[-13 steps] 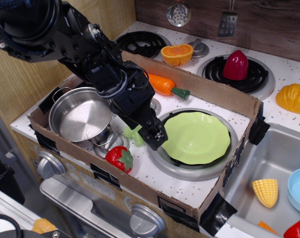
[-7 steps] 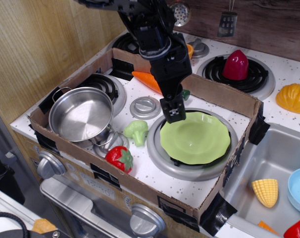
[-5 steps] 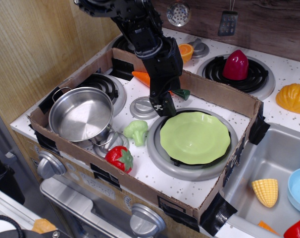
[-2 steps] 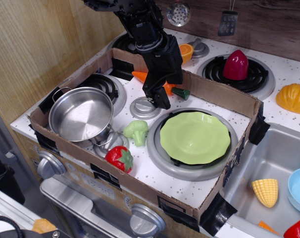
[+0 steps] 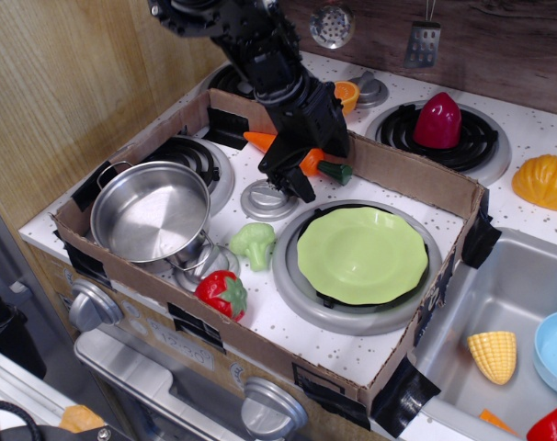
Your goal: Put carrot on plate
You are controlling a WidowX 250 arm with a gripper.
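Observation:
The orange carrot (image 5: 310, 163) with its dark green stem cap (image 5: 336, 172) lies on the stove top by the back wall of the cardboard box. My black gripper (image 5: 291, 179) is down over the carrot's middle and hides part of it. The jaws look open, with the fingers set about the carrot, and it still rests on the surface. The lime-green plate (image 5: 363, 254) sits empty on the front right burner, just right of and in front of the gripper.
A cardboard box wall (image 5: 416, 175) rings the work area. Inside it are a steel pot (image 5: 150, 211), a green broccoli (image 5: 253, 243), a red strawberry (image 5: 221, 293) and a silver knob (image 5: 266, 199). A halved orange (image 5: 345, 93), a red pepper (image 5: 439, 120) and a yellow squash (image 5: 543, 181) lie outside.
My gripper has swung from the plate's left edge back and up to the carrot and lowered over its middle. The carrot and plate have not moved.

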